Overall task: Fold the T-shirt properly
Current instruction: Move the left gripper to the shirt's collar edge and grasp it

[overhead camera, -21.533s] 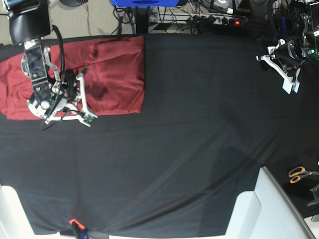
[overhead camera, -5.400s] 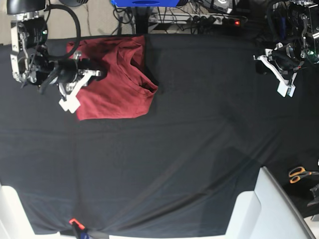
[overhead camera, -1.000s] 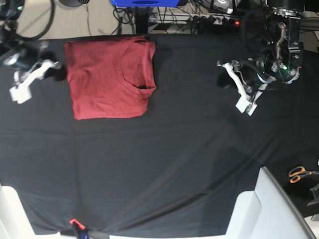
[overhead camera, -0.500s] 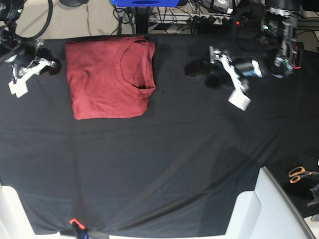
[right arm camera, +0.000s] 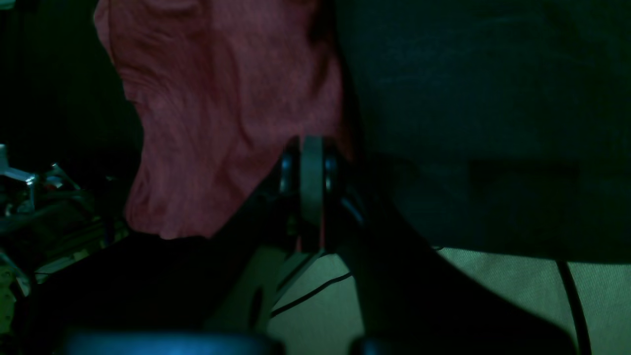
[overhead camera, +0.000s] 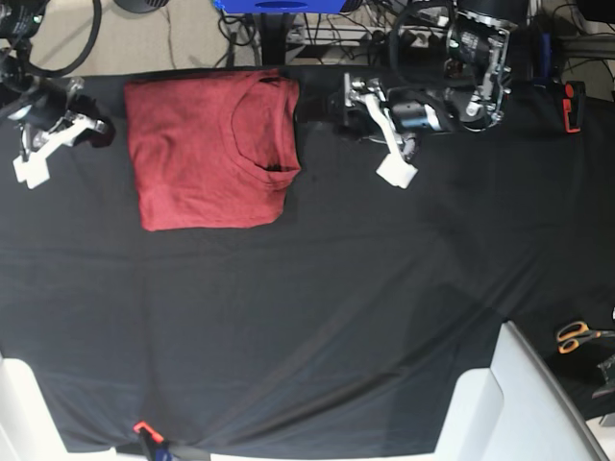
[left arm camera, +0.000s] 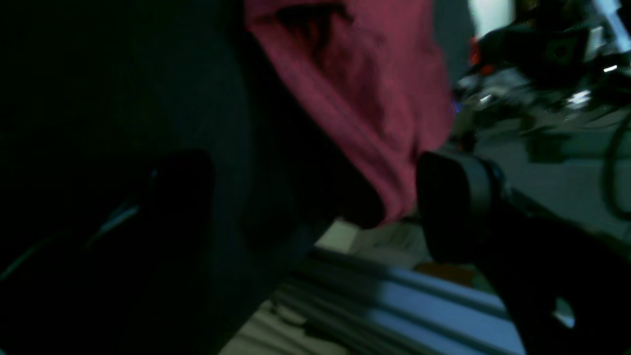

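The T-shirt, brick-red, lies folded into a rectangle at the back left of the black cloth, neckline on its right side. My left gripper stands open just right of the shirt's upper right corner, apart from it. In the left wrist view the T-shirt shows between the two dark fingers, nothing held. My right gripper is shut and empty, left of the shirt. In the right wrist view its closed fingertips sit at the edge of the T-shirt.
The black table cloth covers the whole table. Scissors lie at the right edge beside a white panel. An orange clip sits at the front edge. Cables and a power strip run behind the table.
My left arm has swept left across the back of the table to the shirt's right side, and its jaws have opened. The right gripper has risen and moved left off the shirt. The shirt now lies folded smaller.
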`<state>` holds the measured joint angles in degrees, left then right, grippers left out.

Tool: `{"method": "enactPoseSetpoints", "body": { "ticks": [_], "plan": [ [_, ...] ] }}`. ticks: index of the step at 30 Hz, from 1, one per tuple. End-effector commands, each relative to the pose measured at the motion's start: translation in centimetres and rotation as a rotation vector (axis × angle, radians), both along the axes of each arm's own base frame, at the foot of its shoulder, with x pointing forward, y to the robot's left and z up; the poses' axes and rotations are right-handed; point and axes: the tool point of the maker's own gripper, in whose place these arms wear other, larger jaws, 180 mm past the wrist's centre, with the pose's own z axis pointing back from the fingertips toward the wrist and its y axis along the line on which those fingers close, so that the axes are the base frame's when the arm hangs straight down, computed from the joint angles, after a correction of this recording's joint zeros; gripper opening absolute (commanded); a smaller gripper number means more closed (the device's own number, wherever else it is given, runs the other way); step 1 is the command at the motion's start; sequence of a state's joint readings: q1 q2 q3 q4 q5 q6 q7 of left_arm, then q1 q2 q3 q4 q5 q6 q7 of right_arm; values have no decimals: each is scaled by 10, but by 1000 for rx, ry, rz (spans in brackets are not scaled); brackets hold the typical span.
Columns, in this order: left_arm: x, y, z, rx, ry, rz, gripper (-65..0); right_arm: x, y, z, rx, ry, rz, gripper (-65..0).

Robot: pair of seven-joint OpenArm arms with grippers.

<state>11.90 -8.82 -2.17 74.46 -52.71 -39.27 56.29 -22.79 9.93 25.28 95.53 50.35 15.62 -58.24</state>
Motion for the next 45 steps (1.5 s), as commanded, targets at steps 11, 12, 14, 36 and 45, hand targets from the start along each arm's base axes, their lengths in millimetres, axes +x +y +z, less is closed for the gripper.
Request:
{"method": "enactPoseSetpoints", "body": {
  "ticks": [11, 12, 14, 36, 45],
  "plan": [
    [-6, -48, -36, 5, 106, -40, -41, 5, -4, 7, -7, -32, 2, -650],
    [-2, -49, -36, 2, 102, -38, -41, 5, -4, 7, -7, -32, 2, -650],
    [5, -53, -34, 0, 87, -47, -41, 2, -2, 6, -8, -34, 16, -650],
    [18, -103, -30, 43, 46, -354, -41, -15, -1, -16, 22, -2, 78, -650],
    [13, -118, -35, 71, 54, -459, -44, -17, -1, -17, 24, 0, 75, -650]
  ]
}}
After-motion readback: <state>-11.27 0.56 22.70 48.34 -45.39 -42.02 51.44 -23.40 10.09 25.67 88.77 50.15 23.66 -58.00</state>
